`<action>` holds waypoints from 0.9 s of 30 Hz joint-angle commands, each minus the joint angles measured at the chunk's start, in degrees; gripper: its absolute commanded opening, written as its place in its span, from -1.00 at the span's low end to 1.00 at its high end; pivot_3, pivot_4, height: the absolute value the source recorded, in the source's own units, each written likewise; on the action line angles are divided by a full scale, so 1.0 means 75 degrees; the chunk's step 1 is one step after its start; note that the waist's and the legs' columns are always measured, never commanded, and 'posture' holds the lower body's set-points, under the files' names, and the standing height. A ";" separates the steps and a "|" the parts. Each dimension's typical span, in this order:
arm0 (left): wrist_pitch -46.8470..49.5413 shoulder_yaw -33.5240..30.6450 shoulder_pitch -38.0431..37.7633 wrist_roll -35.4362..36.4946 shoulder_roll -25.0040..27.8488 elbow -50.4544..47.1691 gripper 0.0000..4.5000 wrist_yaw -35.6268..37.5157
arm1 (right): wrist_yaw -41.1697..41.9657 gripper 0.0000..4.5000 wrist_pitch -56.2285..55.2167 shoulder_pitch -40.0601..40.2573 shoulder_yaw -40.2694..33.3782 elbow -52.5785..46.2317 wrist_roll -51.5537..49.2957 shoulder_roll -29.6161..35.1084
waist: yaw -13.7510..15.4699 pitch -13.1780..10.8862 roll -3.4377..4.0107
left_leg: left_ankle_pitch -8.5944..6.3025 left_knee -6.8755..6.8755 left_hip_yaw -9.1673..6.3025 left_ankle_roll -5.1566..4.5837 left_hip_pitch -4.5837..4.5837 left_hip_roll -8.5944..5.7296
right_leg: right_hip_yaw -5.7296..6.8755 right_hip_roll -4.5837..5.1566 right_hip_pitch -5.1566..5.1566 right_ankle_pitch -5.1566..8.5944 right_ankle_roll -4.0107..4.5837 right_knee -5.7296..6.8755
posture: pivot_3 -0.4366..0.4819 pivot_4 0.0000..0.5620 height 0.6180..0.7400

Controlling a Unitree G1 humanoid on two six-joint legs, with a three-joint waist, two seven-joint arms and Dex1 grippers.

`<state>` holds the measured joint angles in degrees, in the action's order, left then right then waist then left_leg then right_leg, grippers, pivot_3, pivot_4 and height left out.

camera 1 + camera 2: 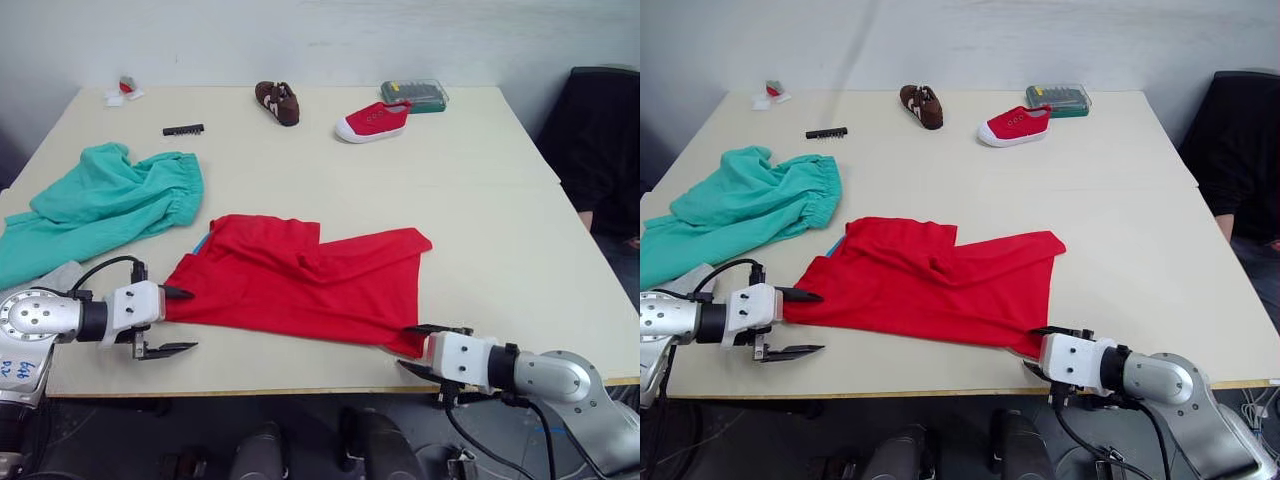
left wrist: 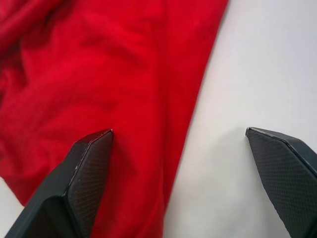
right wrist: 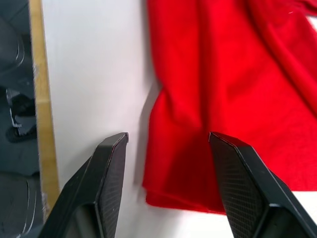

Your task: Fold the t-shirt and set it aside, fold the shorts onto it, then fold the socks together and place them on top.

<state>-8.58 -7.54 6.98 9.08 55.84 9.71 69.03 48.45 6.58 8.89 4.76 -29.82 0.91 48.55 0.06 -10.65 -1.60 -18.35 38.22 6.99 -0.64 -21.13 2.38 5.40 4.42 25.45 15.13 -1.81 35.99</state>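
Note:
The red t-shirt [image 1: 300, 280] lies crumpled and partly flattened near the table's front edge. The teal shorts [image 1: 110, 205] lie bunched at the left. A light grey piece, apparently one of the socks [image 1: 55, 275], peeks out below the shorts by my left arm. My left gripper [image 1: 180, 320] is open at the t-shirt's left edge, with one finger over the cloth [image 2: 89, 163] and the other over bare table. My right gripper [image 1: 425, 348] is closing at the t-shirt's front right corner [image 3: 198, 163], and its fingers straddle that corner.
At the back of the table [image 1: 500, 230] are a brown shoe [image 1: 278, 102], a red canvas shoe [image 1: 373, 121], a clear box [image 1: 414, 95], a black strip [image 1: 184, 130] and a small white and red item [image 1: 125, 90]. A dark seat [image 1: 600, 140] stands to the right.

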 commanded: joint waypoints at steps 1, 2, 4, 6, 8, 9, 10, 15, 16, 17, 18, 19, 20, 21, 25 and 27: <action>-0.0300 0.0192 0.0167 -0.0275 -0.0046 0.0310 1.00 -0.0178 | -0.0186 0.14 -0.0184 -0.0038 0.0064 0.0075 0.0256 -0.0095 | 0.0001 0.0001 0.0000 | 0.0001 0.0000 0.0000 0.0001 0.0003 0.0000 | 0.0000 0.0000 -0.0001 0.0000 0.0000 0.0001 | -0.05 -0.47 1.00; -0.0400 0.0262 0.0228 -0.0367 -0.0056 0.0449 1.00 -0.0230 | -0.0224 0.06 -0.0226 -0.0061 0.0090 0.0169 0.0350 -0.0102 | 0.0002 0.0004 -0.0001 | 0.0002 0.0000 -0.0002 0.0001 0.0005 0.0000 | 0.0000 0.0000 -0.0003 0.0000 0.0000 0.0002 | -0.05 -0.47 1.00; -0.0515 0.0381 0.0356 -0.0488 -0.0079 0.0739 0.83 -0.0320 | -0.0287 -0.13 -0.0313 -0.0087 0.0138 0.0366 0.0491 -0.0126 | 0.0001 0.0008 0.0006 | 0.0005 0.0000 -0.0002 0.0003 0.0011 0.0000 | -0.0001 0.0000 -0.0008 0.0000 0.0000 0.0005 | -0.05 -0.47 1.00; -0.0625 0.0446 0.0412 -0.0532 -0.0067 0.0894 0.62 -0.0342 | -0.0403 -0.43 -0.0588 -0.0117 0.0176 0.0509 0.0749 -0.0092 | 0.0009 0.0015 0.0008 | 0.0008 0.0000 -0.0002 0.0002 0.0017 0.0000 | -0.0001 0.0000 -0.0012 0.0000 0.0000 0.0007 | -0.05 -0.47 1.00; -0.0733 0.0492 0.0458 -0.0572 -0.0048 0.0980 0.34 -0.0344 | -0.0495 -0.75 -0.0881 -0.0121 0.0150 0.0546 0.0945 -0.0031 | 0.0009 0.0017 0.0010 | 0.0013 -0.0001 -0.0002 0.0002 0.0020 0.0000 | -0.0001 0.0001 -0.0016 0.0000 0.0000 0.0006 | -0.05 -0.47 1.00; -0.0766 0.0509 0.0474 -0.0579 -0.0045 0.1012 0.21 -0.0351 | -0.0510 -0.91 -0.0962 -0.0104 0.0116 0.0550 0.0975 -0.0022 | 0.0009 0.0019 0.0013 | 0.0015 0.0000 -0.0001 0.0002 0.0020 0.0000 | -0.0001 0.0001 -0.0016 0.0000 0.0000 0.0006 | -0.05 -0.47 1.00; -0.0792 0.0525 0.0492 -0.0581 -0.0042 0.1040 0.06 -0.0359 | -0.0498 -1.00 -0.1060 -0.0072 0.0078 0.0559 0.0991 0.0003 | 0.0009 0.0020 0.0015 | 0.0016 -0.0001 -0.0001 0.0002 0.0021 0.0000 | -0.0003 0.0001 -0.0016 0.0000 0.0000 0.0007 | -0.05 -0.47 1.00; -0.0816 0.0681 0.0654 -0.0674 -0.0003 0.1200 -0.64 -0.0385 | -0.0447 -1.00 -0.1696 0.0076 0.0009 0.0759 0.1142 0.0198 | 0.0021 0.0022 0.0017 | 0.0017 -0.0001 -0.0002 0.0002 0.0021 0.0000 | -0.0002 0.0000 -0.0015 0.0000 0.0001 0.0011 | -0.05 -0.47 1.00; -0.0805 0.0718 0.0697 -0.0698 0.0002 0.1231 -0.77 -0.0385 | -0.0454 -1.00 -0.1812 0.0077 -0.0008 0.0820 0.1170 0.0242 | 0.0025 0.0022 0.0017 | 0.0018 -0.0001 -0.0003 0.0002 0.0021 0.0000 | 0.0000 0.0000 -0.0016 0.0000 0.0000 0.0010 | -0.05 -0.47 1.00; -0.0725 0.0748 0.0748 -0.0678 0.0012 0.1218 -0.90 -0.0331 | -0.0407 -1.00 -0.2092 0.0077 -0.0069 0.0930 0.1162 0.0363 | 0.0027 0.0022 0.0017 | 0.0018 0.0000 -0.0002 0.0002 0.0020 0.0000 | 0.0000 0.0000 -0.0016 0.0000 0.0001 0.0010 | -0.05 -0.47 1.00; -0.0675 0.0768 0.0778 -0.0659 0.0019 0.1211 -0.98 -0.0292 | -0.0375 -1.00 -0.2299 0.0080 -0.0110 0.1010 0.1154 0.0445 | 0.0031 0.0022 0.0017 | 0.0018 0.0000 -0.0002 0.0002 0.0021 0.0000 | 0.0000 0.0000 -0.0016 0.0000 0.0001 0.0011 | -0.05 -0.47 1.00; -0.0504 0.0762 0.0729 -0.0502 0.0064 0.1087 -0.98 -0.0105 | -0.0302 -1.00 -0.2685 0.0103 -0.0205 0.1171 0.1102 0.0619 | 0.0032 0.0022 0.0017 | 0.0018 0.0000 -0.0002 0.0001 0.0020 -0.0002 | 0.0000 0.0000 -0.0016 0.0000 0.0000 0.0010 | -0.05 -0.47 1.00; -0.0384 0.0752 0.0679 -0.0386 0.0098 0.0991 -0.98 0.0026 | -0.0266 -1.00 -0.2963 0.0126 -0.0265 0.1289 0.1061 0.0745 | 0.0033 0.0022 0.0017 | 0.0018 -0.0001 0.0000 0.0001 0.0021 -0.0002 | -0.0001 0.0001 -0.0016 0.0000 0.0000 0.0010 | -0.05 -0.47 1.00; -0.0216 0.0689 0.0476 -0.0184 0.0199 0.0775 -0.98 0.0255 | -0.0225 -1.00 -0.3457 0.0135 -0.0347 0.1499 0.1020 0.0920 | 0.0031 0.0022 0.0017 | 0.0018 -0.0001 0.0000 0.0001 0.0019 -0.0002 | -0.0001 0.0000 -0.0016 0.0000 0.0000 0.0009 | -0.05 -0.47 1.00; 0.0187 0.0363 -0.0464 0.0290 0.0584 0.0002 -0.98 0.0683 | -0.0197 -1.00 -0.4835 0.0060 -0.0504 0.2266 0.1007 0.1365 | -0.0064 0.0022 0.0017 | 0.0010 -0.0007 0.0009 0.0008 0.0023 0.0000 | -0.0007 -0.0003 -0.0014 0.0003 -0.0003 0.0005 | -0.05 -0.47 1.00; 0.0436 0.0117 -0.1075 0.0522 0.0721 -0.0529 -0.98 0.0723 | -0.0230 -1.00 -0.5422 0.0001 -0.0558 0.2725 0.1045 0.1531 | -0.0108 0.0022 0.0017 | 0.0008 -0.0007 0.0018 0.0023 0.0022 0.0013 | -0.0015 -0.0015 -0.0011 0.0006 -0.0004 0.0001 | -0.05 -0.47 1.00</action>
<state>-7.39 -5.63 2.27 12.45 59.86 7.68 72.89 46.70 -30.40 9.07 2.78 -12.26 8.90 58.36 -0.75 -10.49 -1.47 -18.28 38.18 7.13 -0.40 -20.96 2.50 5.28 4.28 25.36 15.19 -1.85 35.99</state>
